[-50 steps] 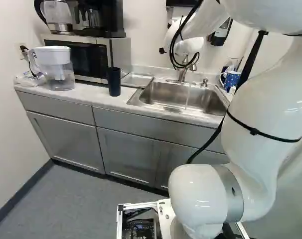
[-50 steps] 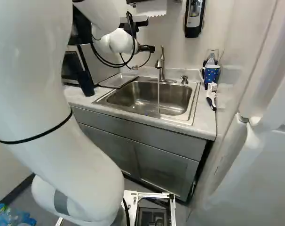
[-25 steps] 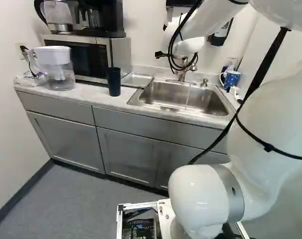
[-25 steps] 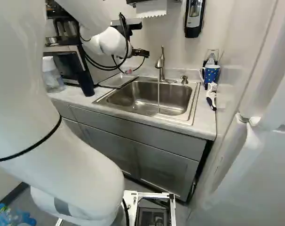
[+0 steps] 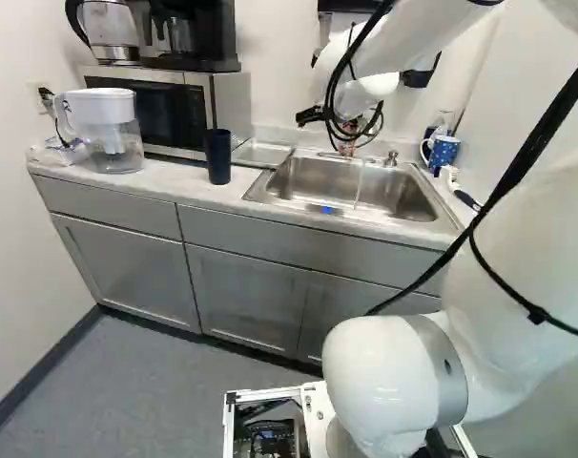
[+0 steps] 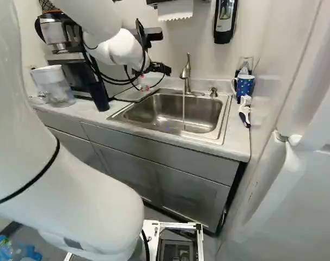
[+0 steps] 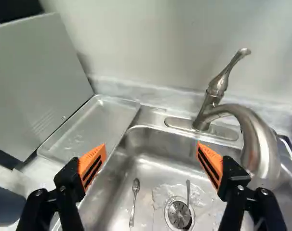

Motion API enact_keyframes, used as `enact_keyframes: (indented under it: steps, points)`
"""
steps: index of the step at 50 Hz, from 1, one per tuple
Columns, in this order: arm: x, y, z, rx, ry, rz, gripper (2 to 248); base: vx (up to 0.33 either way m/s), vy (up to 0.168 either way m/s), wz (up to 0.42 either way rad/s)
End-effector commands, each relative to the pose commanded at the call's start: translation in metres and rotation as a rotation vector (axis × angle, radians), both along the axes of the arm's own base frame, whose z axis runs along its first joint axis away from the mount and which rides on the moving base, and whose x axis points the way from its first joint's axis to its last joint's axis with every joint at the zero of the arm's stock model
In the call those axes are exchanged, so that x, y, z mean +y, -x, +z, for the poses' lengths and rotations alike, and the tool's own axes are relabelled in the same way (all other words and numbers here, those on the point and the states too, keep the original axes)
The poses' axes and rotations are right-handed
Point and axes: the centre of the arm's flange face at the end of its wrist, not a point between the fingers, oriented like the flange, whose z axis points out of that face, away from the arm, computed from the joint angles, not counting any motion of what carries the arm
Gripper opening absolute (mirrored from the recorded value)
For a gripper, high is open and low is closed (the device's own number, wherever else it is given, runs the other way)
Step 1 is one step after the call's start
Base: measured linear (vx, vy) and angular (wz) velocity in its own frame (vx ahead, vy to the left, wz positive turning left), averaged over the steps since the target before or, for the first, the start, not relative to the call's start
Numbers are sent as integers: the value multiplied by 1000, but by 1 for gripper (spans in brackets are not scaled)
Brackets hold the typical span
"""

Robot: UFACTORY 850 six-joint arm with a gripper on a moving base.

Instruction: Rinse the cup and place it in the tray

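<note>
wrist view: hand (image 6: 144, 85) open nr sink (image 7: 158, 144), faucet (image 7: 258, 137) past one finger, tray (image 7: 95, 126) & prob. cup (image 7: 6, 207) by other.

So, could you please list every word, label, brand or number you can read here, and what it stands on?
None can be read.
Microwave: any panel markings are too small to read.
Wall dispenser: any print is too small to read.
Dark cup: no readable text.
</note>
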Motion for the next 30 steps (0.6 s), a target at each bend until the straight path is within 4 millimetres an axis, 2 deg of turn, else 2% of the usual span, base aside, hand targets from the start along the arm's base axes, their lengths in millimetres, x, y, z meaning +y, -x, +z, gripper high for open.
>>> enact_keyframes:
  steps: [30]
  points:
    - [-7, 27, -16, 201, -34, -30, 247, 0, 0, 0]
